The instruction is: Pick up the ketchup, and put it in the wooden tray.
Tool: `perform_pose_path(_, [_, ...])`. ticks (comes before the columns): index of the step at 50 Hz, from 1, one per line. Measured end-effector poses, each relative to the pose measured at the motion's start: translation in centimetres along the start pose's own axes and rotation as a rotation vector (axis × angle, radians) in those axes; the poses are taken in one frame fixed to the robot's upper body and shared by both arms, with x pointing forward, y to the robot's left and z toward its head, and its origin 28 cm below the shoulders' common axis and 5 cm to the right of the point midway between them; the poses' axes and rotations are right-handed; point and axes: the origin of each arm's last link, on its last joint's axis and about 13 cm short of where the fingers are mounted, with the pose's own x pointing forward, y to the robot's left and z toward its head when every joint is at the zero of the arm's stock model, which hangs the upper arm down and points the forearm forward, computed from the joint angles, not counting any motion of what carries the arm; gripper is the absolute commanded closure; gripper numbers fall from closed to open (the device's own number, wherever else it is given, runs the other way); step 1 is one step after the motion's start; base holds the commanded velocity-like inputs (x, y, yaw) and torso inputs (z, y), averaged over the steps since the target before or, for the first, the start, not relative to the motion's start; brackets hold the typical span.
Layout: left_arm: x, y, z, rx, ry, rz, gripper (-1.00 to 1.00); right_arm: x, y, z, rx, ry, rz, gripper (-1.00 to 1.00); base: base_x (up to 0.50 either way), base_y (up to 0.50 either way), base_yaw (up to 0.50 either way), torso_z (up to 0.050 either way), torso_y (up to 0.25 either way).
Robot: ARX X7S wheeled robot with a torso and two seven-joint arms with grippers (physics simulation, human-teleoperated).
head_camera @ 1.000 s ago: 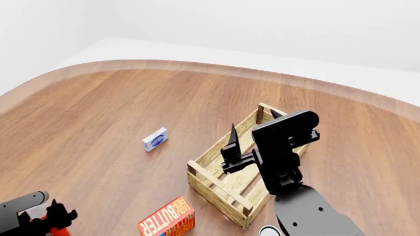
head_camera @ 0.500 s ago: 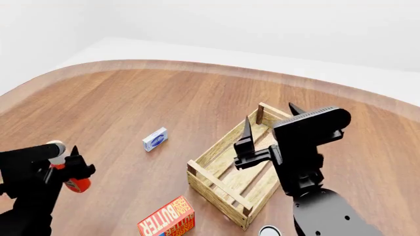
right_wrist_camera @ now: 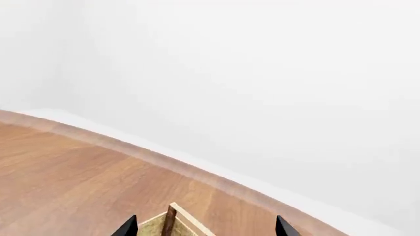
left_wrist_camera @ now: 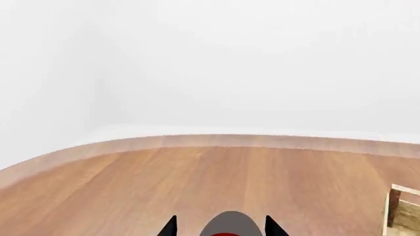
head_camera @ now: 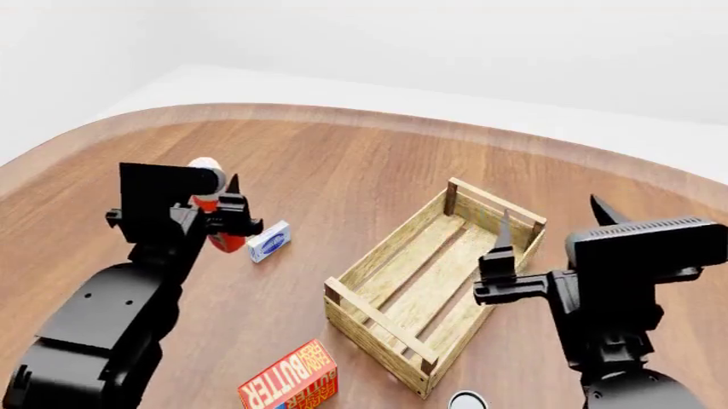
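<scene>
**Ketchup's up, not in the crate yet**

Wooden table point(head_camera: 341, 162) all around, wooden tray point(head_camera: 393, 336) in the middle with nothing in it. So pickup's done, drop-off isn't. Left arm is raised, its left end effector point(head_camera: 216, 211) clamped on the ketchup point(head_camera: 208, 204), well left of the tray. Right end effector point(head_camera: 546, 247) hangs beside the tray, prongs spread, holding nothing.

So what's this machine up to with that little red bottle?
The left gripper is holding the ketchup up above the table, off to one side of the wooden tray, which has nothing in it. The right gripper is open and holds nothing, over the tray's other side. A small blue-and-white box and a butter box lie on the table. The ketchup is not yet in the tray.
</scene>
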Motion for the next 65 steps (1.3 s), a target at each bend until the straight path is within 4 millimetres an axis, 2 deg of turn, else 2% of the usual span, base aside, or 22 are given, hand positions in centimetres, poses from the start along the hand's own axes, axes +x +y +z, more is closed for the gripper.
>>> perform_pose_path(16, [3.4, -5.2, 2.4, 0.015, -0.041, -0.153, 1.00, -3.2, -3.1, -0.7, 0.000, 0.050, -0.149, -1.00, 0.00, 0.00, 0.00, 0.000, 0.001])
perform_pose_path(37, [6.6, -12.7, 4.3, 0.012, -0.012, -0.346, 1.00, -9.6, -6.3, -1.4, -0.029, 0.113, -0.341, -1.00, 0.00, 0.00, 0.00, 0.000, 0.000])
perform_pose_path(51, [7.2, -17.0, 4.5, -0.003, 0.055, -0.437, 1.00, -13.4, -8.1, -1.8, 0.009, 0.132, -0.415, -1.00, 0.00, 0.00, 0.00, 0.000, 0.000])
perform_pose_path(65, [7.1, -19.2, 4.0, -0.012, 0.089, -0.462, 1.00, -15.8, -9.7, -1.6, -0.001, 0.149, -0.460, -1.00, 0.00, 0.00, 0.00, 0.000, 0.001])
